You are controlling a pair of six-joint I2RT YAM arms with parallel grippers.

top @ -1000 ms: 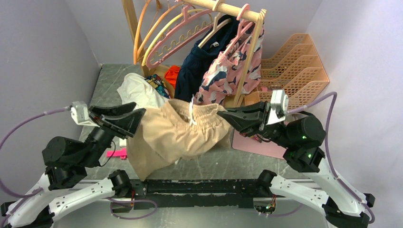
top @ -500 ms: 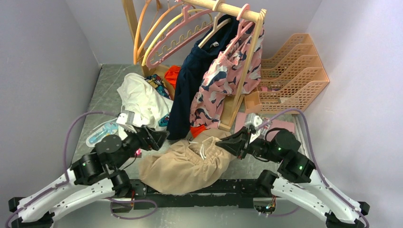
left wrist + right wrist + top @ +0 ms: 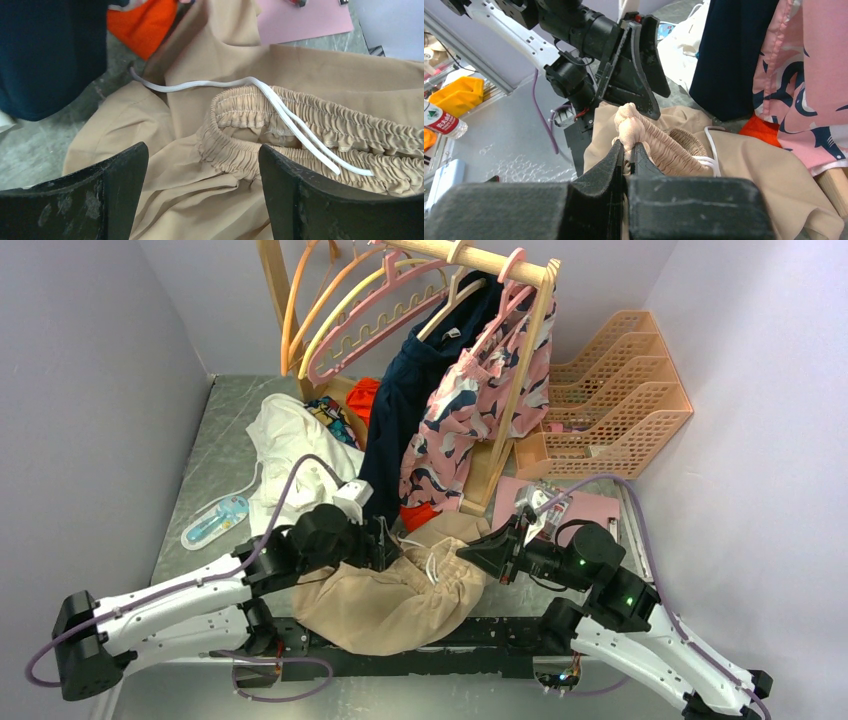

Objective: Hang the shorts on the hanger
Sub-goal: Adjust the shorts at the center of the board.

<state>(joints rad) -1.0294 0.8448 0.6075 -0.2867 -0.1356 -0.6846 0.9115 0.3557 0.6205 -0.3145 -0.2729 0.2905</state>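
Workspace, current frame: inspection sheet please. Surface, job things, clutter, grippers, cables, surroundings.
Surface: grey table, pink mat at right.
Job's things: tan shorts heaped at the near edge; pink hanger bare on the rack.
Clutter: white garment, orange cloth behind the shorts.
Grippers: left gripper open over the waistband, holding nothing; right gripper shut on the waistband.
Cables: lilac cable loops above the left arm; snagging not seen.
Surroundings: wooden rack with navy garment and patterned garment; orange file tray; plain walls.
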